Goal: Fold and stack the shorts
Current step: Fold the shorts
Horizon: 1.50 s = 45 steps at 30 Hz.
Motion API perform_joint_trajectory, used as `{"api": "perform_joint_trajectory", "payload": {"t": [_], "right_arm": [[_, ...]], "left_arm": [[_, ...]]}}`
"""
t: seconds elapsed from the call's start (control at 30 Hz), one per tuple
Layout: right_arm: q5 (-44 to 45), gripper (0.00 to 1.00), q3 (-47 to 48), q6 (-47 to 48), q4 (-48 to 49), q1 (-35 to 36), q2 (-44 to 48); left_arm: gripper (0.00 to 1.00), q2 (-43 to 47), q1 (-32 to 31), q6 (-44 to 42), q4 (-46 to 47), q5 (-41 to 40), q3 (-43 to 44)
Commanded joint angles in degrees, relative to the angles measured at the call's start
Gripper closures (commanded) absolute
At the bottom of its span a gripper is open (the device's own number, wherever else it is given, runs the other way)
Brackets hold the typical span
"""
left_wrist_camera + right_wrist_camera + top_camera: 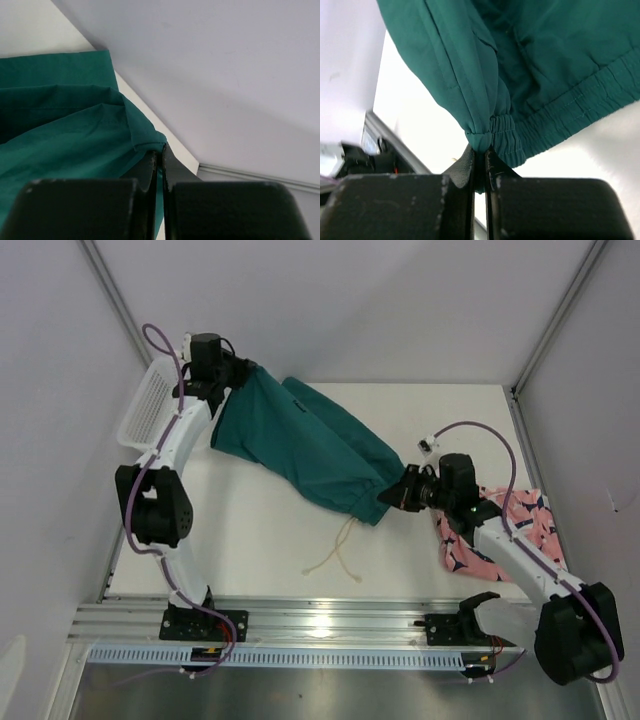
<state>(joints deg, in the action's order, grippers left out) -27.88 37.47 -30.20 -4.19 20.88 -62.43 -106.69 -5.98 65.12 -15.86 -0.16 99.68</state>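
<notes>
The dark teal shorts (pixel 300 445) hang stretched between my two grippers, above the white table. At the far left, my left gripper (pixel 236 377) is shut on a leg hem corner of the teal shorts (pixel 145 142). My right gripper (pixel 398 492) is shut on the elastic waistband end of the teal shorts (pixel 485 135). A pale drawstring (pixel 338 552) trails from the waistband onto the table. The salmon-pink shark-print shorts (pixel 500 530) lie crumpled at the right, partly under my right arm.
A white mesh basket (pixel 150 400) stands at the far left against the wall, behind my left arm. White walls close in the table at the back and on both sides. A metal rail (pixel 330 625) runs along the near edge.
</notes>
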Motion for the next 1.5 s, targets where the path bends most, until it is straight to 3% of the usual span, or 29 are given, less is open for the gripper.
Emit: {"api": "perform_joint_trajectory", "payload": {"t": [0.0, 0.3, 0.5, 0.6, 0.67, 0.7, 0.73, 0.77, 0.8, 0.83, 0.9, 0.97, 1.0, 1.03, 1.07, 1.1, 1.27, 1.33, 1.47], "right_arm": [[-2.18, 1.00, 7.67, 3.12, -1.00, -5.30, -6.52], [-2.01, 1.00, 27.63, 4.97, -0.12, -16.22, -32.03], [-2.01, 1.00, 49.86, 6.82, -2.31, -19.48, -50.65], [-2.27, 1.00, 65.41, 6.56, -5.65, -19.48, -62.69], [-1.05, 1.00, 74.02, 4.98, -8.36, -19.48, -72.06], [0.96, 0.79, 83.11, 4.45, -9.77, -19.57, -75.43], [1.42, 0.59, 88.25, 4.18, -13.62, -19.48, -78.77], [2.12, 0.47, 94.21, 3.92, -16.79, -19.57, -82.37], [3.17, 0.35, 105.41, 3.48, -20.21, -19.57, -88.76], [3.70, 0.34, 109.09, 3.56, -24.16, -19.74, -90.83], [5.55, 0.39, 105.56, 3.30, -23.51, -19.83, -89.28], [7.65, 0.49, 95.56, 2.95, -15.18, -20.09, -83.93], [8.01, 0.48, 90.55, 2.69, -11.76, -20.35, -81.29], [7.23, 0.46, 84.23, 2.69, -8.07, -20.36, -77.61], [6.96, 0.35, 83.21, 3.12, -8.12, -20.36, -76.71], [6.87, 0.32, 82.94, 3.65, -8.99, -20.36, -76.17], [0.82, 0.31, 77.86, 4.45, -6.37, -22.46, -73.98], [-1.64, 0.37, 75.74, 3.39, -4.53, -23.08, -73.19], [-4.20, 0.66, 67.67, 0.58, -0.83, -23.26, -69.76]], "left_arm": [[1.00, -6.21, -0.09, 5.27, 9.26, 2.53, 6.12], [1.00, -23.19, -1.76, 7.91, 12.07, -5.81, 23.27], [1.00, -33.13, -1.84, 11.08, 22.43, -10.46, 27.14], [0.93, -37.17, -1.93, 14.40, 29.79, -12.48, 26.10], [0.79, -40.94, -1.84, 16.34, 32.46, -12.84, 26.97], [0.57, -42.35, -1.84, 16.79, 32.12, -12.67, 28.62], [0.47, -43.59, -1.67, 17.40, 31.68, -12.49, 30.38], [0.37, -45.16, -1.58, 17.58, 31.76, -12.32, 31.27], [0.15, -45.44, -1.23, 17.32, 31.94, -11.79, 31.19], [0.02, -45.44, -1.06, 17.23, 31.59, -11.79, 31.10], [0.01, -43.87, -0.62, 15.31, 32.29, -11.88, 29.70], [0.01, -42.38, -0.35, 13.99, 33.78, -11.70, 27.86], [0.01, -40.71, -0.18, 12.76, 33.96, -11.61, 27.42], [0.01, -39.74, 0.09, 12.31, 34.14, -11.27, 26.11], [0.01, -38.77, 0.18, 11.87, 35.01, -11.09, 25.05], [0.01, -37.55, 0.44, 11.17, 35.37, -11.00, 24.52], [0.01, -28.06, 0.53, 7.66, 38.61, -10.82, 17.22], [0.01, -25.33, 0.53, 6.69, 39.41, -10.47, 13.62], [0.01, -17.08, 0.53, 5.72, 41.33, -9.94, 5.90]]}}
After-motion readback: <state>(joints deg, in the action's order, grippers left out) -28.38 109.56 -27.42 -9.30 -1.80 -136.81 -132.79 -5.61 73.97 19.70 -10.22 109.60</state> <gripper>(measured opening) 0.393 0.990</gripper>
